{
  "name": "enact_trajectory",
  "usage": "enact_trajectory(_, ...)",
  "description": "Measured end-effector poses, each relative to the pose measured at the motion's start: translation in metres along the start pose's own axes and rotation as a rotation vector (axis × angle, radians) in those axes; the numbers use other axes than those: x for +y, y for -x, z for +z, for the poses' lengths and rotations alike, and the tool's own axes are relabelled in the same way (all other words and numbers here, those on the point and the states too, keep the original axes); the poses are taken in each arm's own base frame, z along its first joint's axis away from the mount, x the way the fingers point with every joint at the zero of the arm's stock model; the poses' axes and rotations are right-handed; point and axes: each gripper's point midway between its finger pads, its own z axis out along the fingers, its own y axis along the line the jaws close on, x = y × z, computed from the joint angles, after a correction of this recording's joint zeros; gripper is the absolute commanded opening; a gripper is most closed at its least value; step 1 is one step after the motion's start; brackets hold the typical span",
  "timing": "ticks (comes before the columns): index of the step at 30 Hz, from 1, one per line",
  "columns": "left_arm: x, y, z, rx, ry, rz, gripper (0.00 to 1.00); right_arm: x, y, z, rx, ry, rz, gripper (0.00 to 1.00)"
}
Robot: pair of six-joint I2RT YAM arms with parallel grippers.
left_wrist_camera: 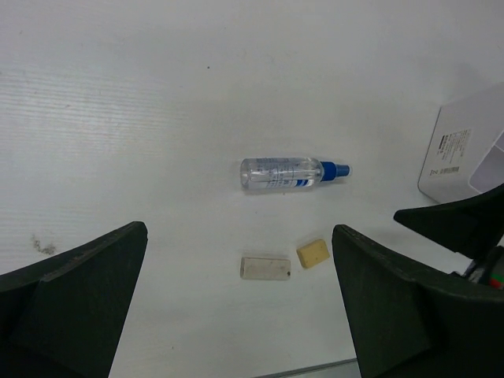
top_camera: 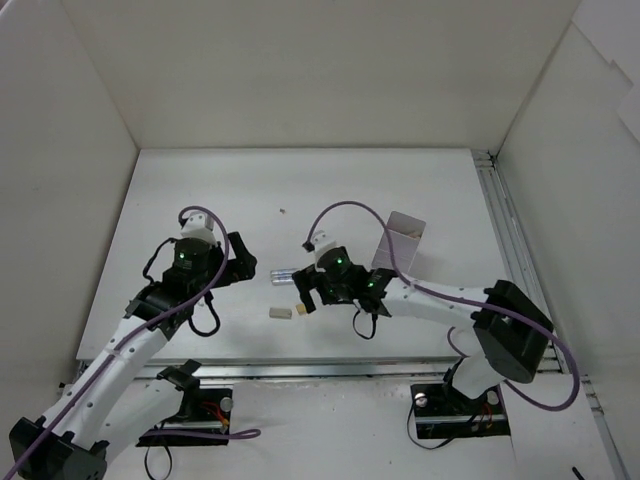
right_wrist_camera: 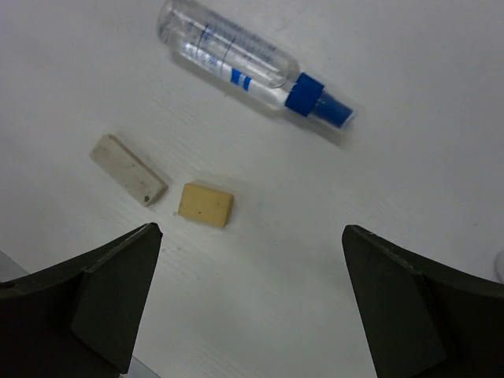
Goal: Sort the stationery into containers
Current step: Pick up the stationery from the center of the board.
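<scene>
Clear bottle point(right_wrist_camera: 236, 67) w/ blue cap lies on white surface point(right_wrist_camera: 425, 47); pale eraser point(right_wrist_camera: 127, 168) & yellow eraser point(right_wrist_camera: 205, 205) near it; left hand point(left_wrist_camera: 239, 236) & right hand point(right_wrist_camera: 250, 232) both released, empty, above them; white box point(top_camera: 400, 240) apart to the right.

White-and-black left arm point(top_camera: 112, 368) at lower left, right arm point(top_camera: 432, 300) at lower right; purple cables point(top_camera: 350, 205) looping over both; green lights point(top_camera: 183, 267) at wrists; broad black fingers point(left_wrist_camera: 71, 299) in close-ups.

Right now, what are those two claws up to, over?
Left gripper open, empty. Right gripper open, empty, above yellow eraser. Clear blue-capped bottle, white eraser loose beside it, outside white box. Nothing blocking.
</scene>
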Motion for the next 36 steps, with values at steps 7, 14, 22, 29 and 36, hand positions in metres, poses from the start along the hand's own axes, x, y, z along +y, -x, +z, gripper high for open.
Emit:
enact_trajectory(7,0.013,-0.012,-0.010,0.018,0.045,-0.038,1.00,0.035,-0.027,0.019,0.069,-0.008,-0.100,0.98)
enact_trajectory(14,0.019,-0.020,-0.010,0.041,0.073,-0.050,1.00,0.029,-0.023,0.023,0.050,-0.058,-0.100,0.91)
enact_trajectory(22,0.021,-0.024,-0.007,0.060,0.085,-0.047,1.00,0.029,-0.043,0.044,0.112,-0.071,-0.120,0.81)
enact_trajectory(29,0.021,-0.024,-0.007,0.062,0.086,-0.046,1.00,0.032,-0.052,0.051,0.139,-0.062,-0.128,0.34)
enact_trajectory(36,0.021,-0.024,-0.007,0.064,0.086,-0.046,1.00,0.030,-0.043,0.046,0.096,-0.075,-0.103,0.15)
